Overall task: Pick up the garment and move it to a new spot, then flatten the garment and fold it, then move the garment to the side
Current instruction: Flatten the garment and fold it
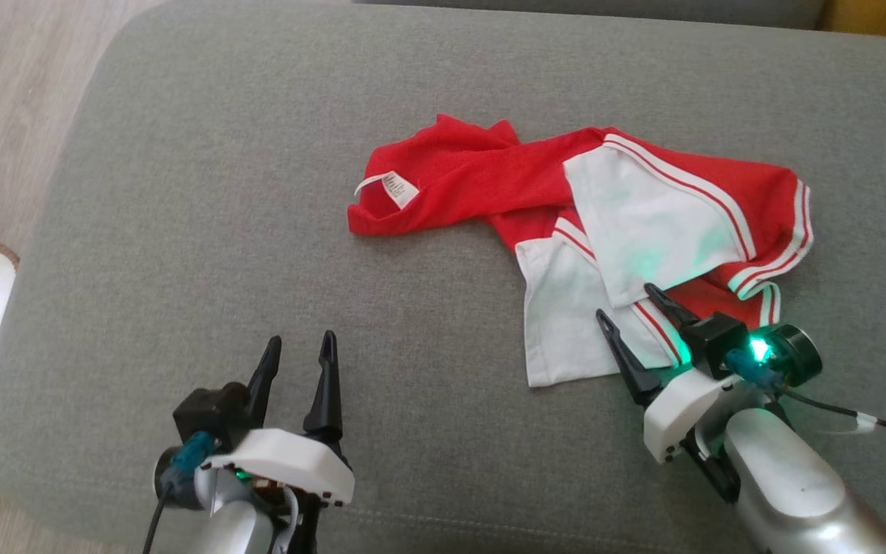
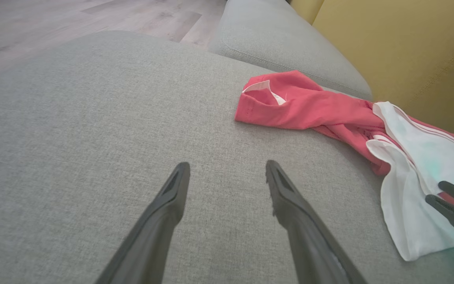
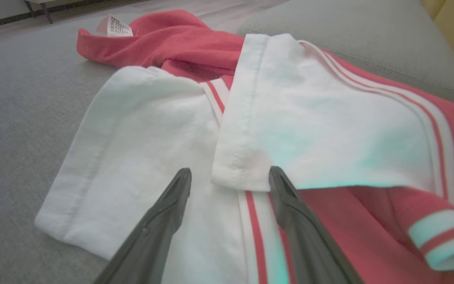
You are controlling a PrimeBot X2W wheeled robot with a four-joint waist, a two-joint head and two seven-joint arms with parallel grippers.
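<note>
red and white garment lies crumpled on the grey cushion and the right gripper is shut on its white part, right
Not quite: the right gripper is open over the white part of the garment, gripping nothing, as the right wrist view shows. The garment is crumpled on the grey cushion.

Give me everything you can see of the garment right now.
The garment is red knit fabric with white panels and red-and-white striped trim. It lies crumpled and twisted, not flattened, on the grey cushion, right of centre in the head view. A white label shows at its left end. The right gripper, open, points over the nearest white panel. Whether it touches the fabric is unclear.
</note>
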